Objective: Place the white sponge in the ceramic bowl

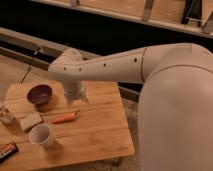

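Surface: low wooden table (95, 131) of pale slats, standing on a beige floor (15, 75).
Room: dark wall band behind, a wooden ledge (125, 10) along the top, a thin dark cable (29, 67) running down to the floor at left.
Robot: white arm (110, 65) reaching from the bulky white body (175, 115) at right, out over the table.
Gripper (76, 98): hanging over the table's middle, just right of the ceramic bowl and above the orange carrot-like piece; touching nothing that can be seen.
Pincer state: apart.
Ceramic bowl (39, 93): one, dark maroon, upright near the far left corner of the table.
White sponge (31, 121): one, lying flat on the table in front of the bowl, apart from it, just behind the white cup.
White cup (41, 135): one, upright, near the front left.
Orange carrot-like piece (65, 118): one, lying flat, right of the sponge.
Candy bar (7, 149): one, dark wrapper, cut off by the left edge.
Hard to make out: a small pale object (5, 114) at the left edge, partly cut off, kind unclear.
Hidden: small part of the table behind the gripper.
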